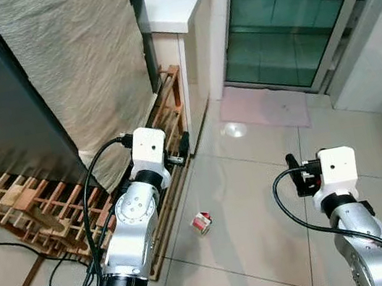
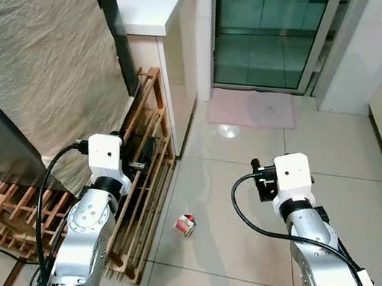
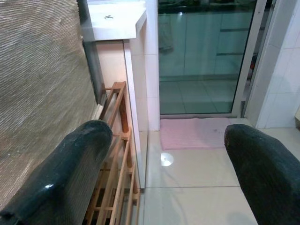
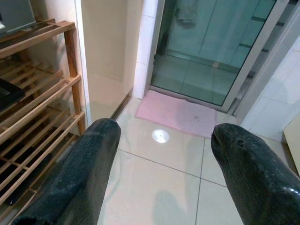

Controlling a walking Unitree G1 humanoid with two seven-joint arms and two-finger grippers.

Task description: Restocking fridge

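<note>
Looking like the very start of the restock: both arms are up with nothing in them. Left gripper [image 3: 164,168] has its fingers spread wide over the wooden rack [image 1: 47,204], and the right gripper [image 4: 159,168] is spread too, above the floor tiles. A small red-and-white carton [image 1: 202,222] lies tipped on the floor between the arms, just beside the rack. My guess for the next move: bend down and get a gripper around the carton. I can't pick out a fridge for sure.
</note>
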